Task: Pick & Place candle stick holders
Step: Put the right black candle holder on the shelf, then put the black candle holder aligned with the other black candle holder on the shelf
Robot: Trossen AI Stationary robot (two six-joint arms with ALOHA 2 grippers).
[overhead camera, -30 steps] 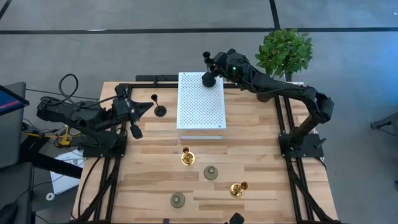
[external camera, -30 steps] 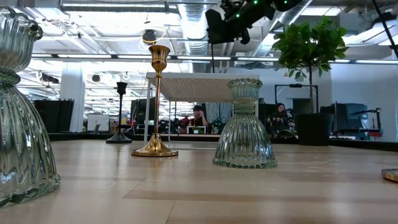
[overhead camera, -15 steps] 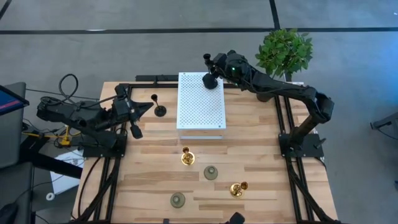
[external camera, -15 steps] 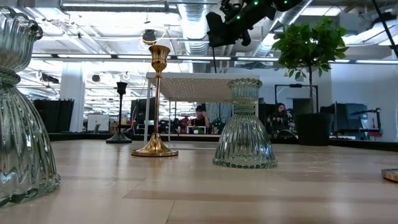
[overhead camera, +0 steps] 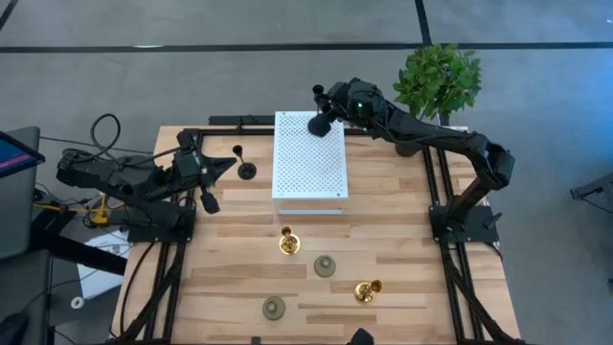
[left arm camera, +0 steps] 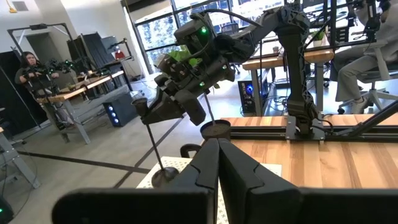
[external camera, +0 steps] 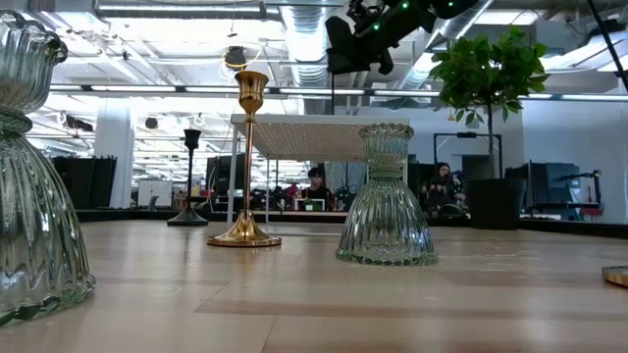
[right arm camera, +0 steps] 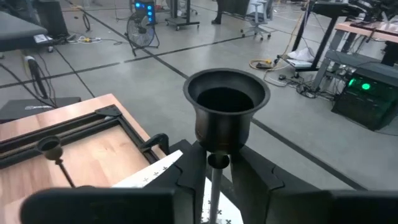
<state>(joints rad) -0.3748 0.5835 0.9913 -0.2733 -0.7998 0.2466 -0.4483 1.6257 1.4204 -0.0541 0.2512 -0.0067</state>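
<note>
wooden table (overhead camera: 402,220) with white perforated stand (overhead camera: 308,153) at 12 o'clock. black holder (right arm camera: 226,118) clamped by its stem in right gripper (overhead camera: 326,107), over the stand's 1 o'clock corner. second black holder (overhead camera: 245,168) at 9 o'clock of stand. left gripper (overhead camera: 222,165), fingers together, empty, points at it.

The white perforated raised platform (overhead camera: 309,155) blocks the wooden counter's (overhead camera: 402,201) far middle; bare counter lies open either side.
</note>
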